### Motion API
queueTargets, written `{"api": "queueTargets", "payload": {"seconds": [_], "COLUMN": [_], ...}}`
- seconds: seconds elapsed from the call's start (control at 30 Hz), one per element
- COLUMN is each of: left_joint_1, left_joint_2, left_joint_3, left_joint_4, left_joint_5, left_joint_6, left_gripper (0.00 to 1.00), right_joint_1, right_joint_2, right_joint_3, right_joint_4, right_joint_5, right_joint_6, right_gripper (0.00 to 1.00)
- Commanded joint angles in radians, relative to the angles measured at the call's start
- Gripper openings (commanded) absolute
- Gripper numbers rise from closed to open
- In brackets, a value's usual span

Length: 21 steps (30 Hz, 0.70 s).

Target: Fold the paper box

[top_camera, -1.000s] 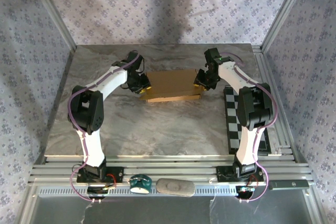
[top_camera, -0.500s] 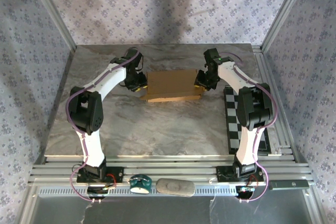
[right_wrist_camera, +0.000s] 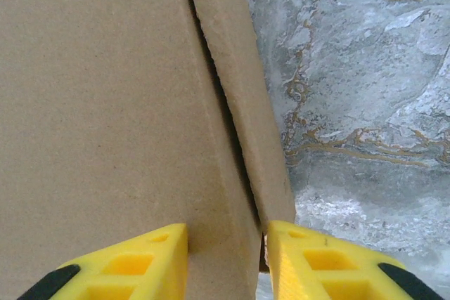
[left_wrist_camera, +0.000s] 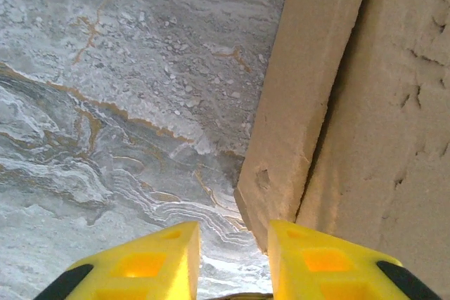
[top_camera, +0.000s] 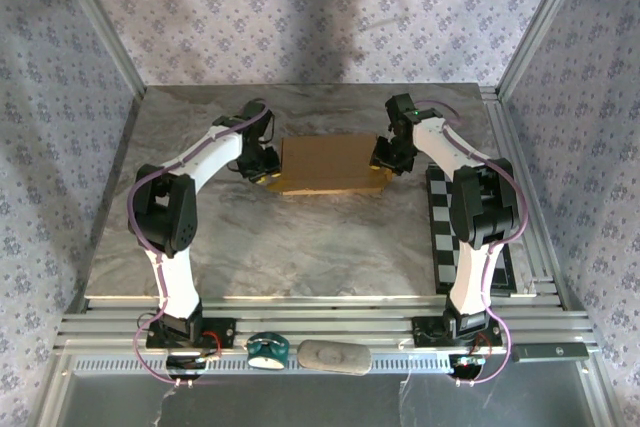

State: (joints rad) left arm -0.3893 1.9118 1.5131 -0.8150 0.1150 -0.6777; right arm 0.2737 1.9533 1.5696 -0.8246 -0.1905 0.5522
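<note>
Toward the far middle of the desk (top_camera: 300, 237) lies the paper box (top_camera: 333, 164), flat and tan, between my two arms; my left tool (left_wrist_camera: 234, 233) sits at its left end, fingers a little apart with bare marble between them, holding nothing, the box's corner flap just beyond one fingertip; my right tool (right_wrist_camera: 227, 233) sits at the right end, fingers parted astride a cardboard edge; whether it grips that edge I cannot tell; a checkered board (top_camera: 440, 237) lies under my right arm.

tan-brown paper box (top_camera: 333, 164); grey marbled table (top_camera: 300, 237); black-white checkered board (top_camera: 440, 237)
</note>
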Motion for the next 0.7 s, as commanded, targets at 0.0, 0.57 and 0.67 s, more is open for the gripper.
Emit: {"api": "queueTargets", "payload": {"seconds": [0.0, 0.57, 0.67], "left_joint_1": [-0.013, -0.018, -0.027], "left_joint_2": [-0.04, -0.013, 0.013], "left_joint_3": [-0.003, 0.078, 0.069], "left_joint_4": [0.001, -0.023, -0.014], "left_joint_5": [-0.002, 0.031, 0.035], "left_joint_6": [0.005, -0.008, -0.001], "left_gripper": [0.34, 0.4, 0.4], "right_joint_1": [0.004, -0.003, -0.002], "right_joint_2": [-0.012, -0.047, -0.023], "right_joint_3": [0.023, 0.016, -0.003], "right_joint_4": [-0.062, -0.081, -0.066], "right_joint_5": [0.037, 0.063, 0.059], "right_joint_6": [-0.023, -0.051, -0.056], "right_gripper": [0.36, 0.43, 0.43]}}
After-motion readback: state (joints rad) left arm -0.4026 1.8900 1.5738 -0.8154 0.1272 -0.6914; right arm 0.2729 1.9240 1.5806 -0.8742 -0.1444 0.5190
